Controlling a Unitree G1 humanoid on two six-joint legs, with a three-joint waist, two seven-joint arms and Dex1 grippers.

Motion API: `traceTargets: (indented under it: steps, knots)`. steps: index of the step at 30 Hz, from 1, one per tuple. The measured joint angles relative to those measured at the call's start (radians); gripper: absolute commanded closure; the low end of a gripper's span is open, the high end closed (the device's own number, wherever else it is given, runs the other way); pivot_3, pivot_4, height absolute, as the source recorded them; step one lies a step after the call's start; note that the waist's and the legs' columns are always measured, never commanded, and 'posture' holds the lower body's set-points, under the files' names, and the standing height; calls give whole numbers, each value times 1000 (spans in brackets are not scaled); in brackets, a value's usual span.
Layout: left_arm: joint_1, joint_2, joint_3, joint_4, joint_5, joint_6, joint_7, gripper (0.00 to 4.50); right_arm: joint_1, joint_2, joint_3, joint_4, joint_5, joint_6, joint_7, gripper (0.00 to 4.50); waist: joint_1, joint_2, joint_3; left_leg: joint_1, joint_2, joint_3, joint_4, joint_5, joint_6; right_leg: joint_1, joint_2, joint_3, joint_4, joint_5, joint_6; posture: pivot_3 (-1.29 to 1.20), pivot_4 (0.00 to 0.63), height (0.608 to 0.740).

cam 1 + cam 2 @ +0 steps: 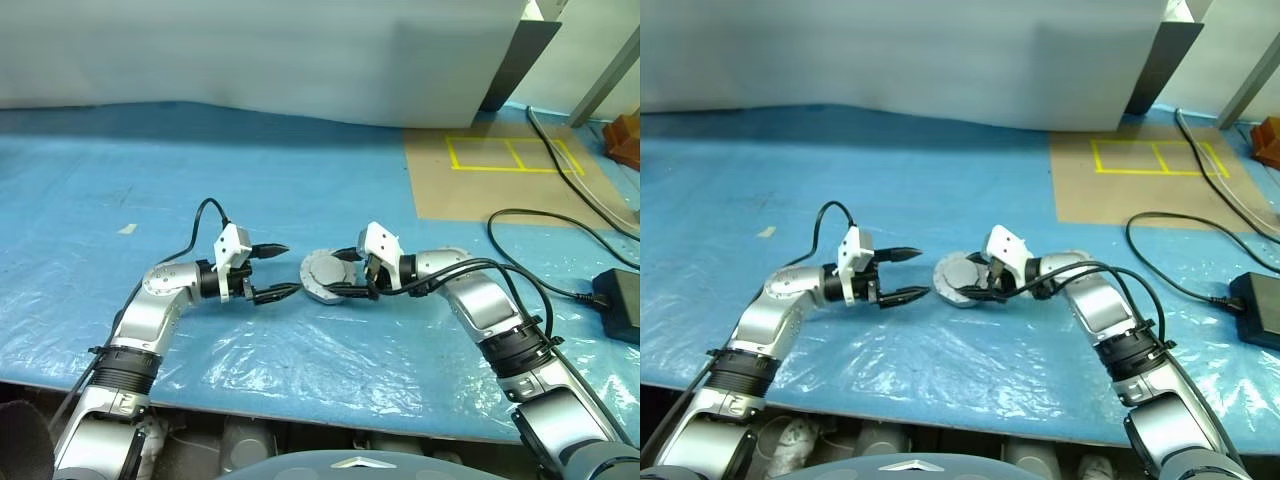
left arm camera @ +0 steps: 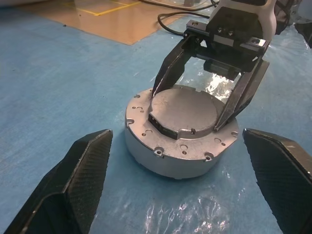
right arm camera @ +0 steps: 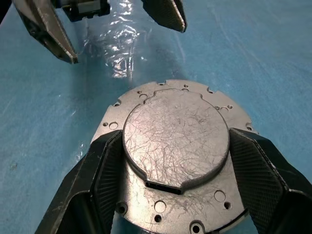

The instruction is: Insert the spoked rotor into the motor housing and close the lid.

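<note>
Right wrist view: right gripper (image 3: pixel 173 161) clamping lid (image 3: pixel 175 141) atop motor housing (image 3: pixel 146 105); left gripper (image 1: pixel 272 270) gaping empty, hovering just beside (farther off).

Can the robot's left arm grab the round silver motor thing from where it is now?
Probably yes. The left gripper is open beside the motor housing with only bare blue table between. But the right gripper already straddles the lid, so only the housing's near side is free.
</note>
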Motion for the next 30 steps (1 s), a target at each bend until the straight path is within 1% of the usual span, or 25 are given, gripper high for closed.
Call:
traceTargets:
  steps: [3, 5, 7, 10, 13, 17, 21, 23, 24, 25, 27, 30]
  knots:
    - [4, -1, -1, 1, 0, -1, 0, 0, -1, -1, -53, 3, 73, 92, 11, 1518, 2, 0, 0, 0, 0, 0, 0, 0, 0, 0, 0, 0, -1, 0, 0, 0, 150, 740]
    - [9, 0, 0, 3, 0, -7, -1, 0, 8, -34, -65, -35, 99, 139, 31, 1518, 4, 0, 0, -2, 0, 0, 0, 0, 0, -2, 0, -1, -2, 0, 0, 0, 150, 740]
    - [11, -1, -1, 9, 1, -11, -2, 0, 16, -61, -59, -82, 102, 161, 42, 1518, 2, 0, 0, -4, 0, 0, -2, 2, -4, -4, 1, -1, -2, -1, 1, 0, 150, 740]
    - [10, -7, -1, 21, 1, -15, -2, 0, 22, -65, -30, -139, 99, 171, 41, 1518, -1, 0, 0, -6, 1, 0, -5, 3, -4, -9, 1, -1, 0, -1, 0, 0, 150, 740]
    - [10, -8, -1, 21, 1, -15, -3, 0, 17, -58, 0, -158, 74, 162, 22, 1518, -3, 0, 0, -8, 1, 0, -5, 2, -5, -11, 2, -1, 0, -1, 0, 0, 150, 740]
    - [10, -8, -1, 21, 1, -15, -5, 0, 7, -51, 31, -124, 25, 98, 0, 1518, -2, 0, 0, -7, 1, 0, -5, 2, -5, -10, 1, -1, 0, -1, 0, 0, 150, 740]
    - [10, -8, -1, 21, -1, -15, -11, 0, 19, -56, 53, -103, -16, 18, -5, 1518, -3, 0, 0, -1, 0, 1, -4, 2, -5, -3, 1, 0, 1, -1, 0, 0, 150, 740]
    - [10, -8, -1, 21, -2, -15, -14, 0, 29, -59, 45, -96, -16, 9, -5, 1518, -2, 0, 0, 3, 0, 1, -4, 0, -1, 2, 0, 0, 0, -5, 7, 0, 150, 740]
    - [10, -7, -1, 21, -2, -15, -15, 0, 32, -61, 38, -94, -10, 10, 1, 1518, 0, 0, 0, 4, 0, 1, -4, 0, -1, 3, 0, 0, 0, -5, 7, 0, 150, 740]
    - [11, -6, -1, 21, -2, -14, -16, 0, 36, -69, 27, -92, 0, 11, 10, 1518, 3, 0, 0, 5, 0, 1, -4, 0, -1, 3, -1, 0, 0, -5, 7, 0, 150, 740]
    - [12, -4, 0, 21, -2, -13, -18, 0, 38, -74, 15, -90, 13, 21, 23, 1518, 7, 0, 0, 4, -1, 1, -3, 0, -1, 3, -1, 0, 0, -2, 2, 0, 150, 740]
    - [11, -4, 2, 22, -2, -13, -18, 0, 34, -72, 3, -90, 41, 50, 33, 1518, 6, 0, 0, 2, 0, 1, -3, 0, -1, 1, -1, 0, -1, -2, 2, 0, 150, 740]
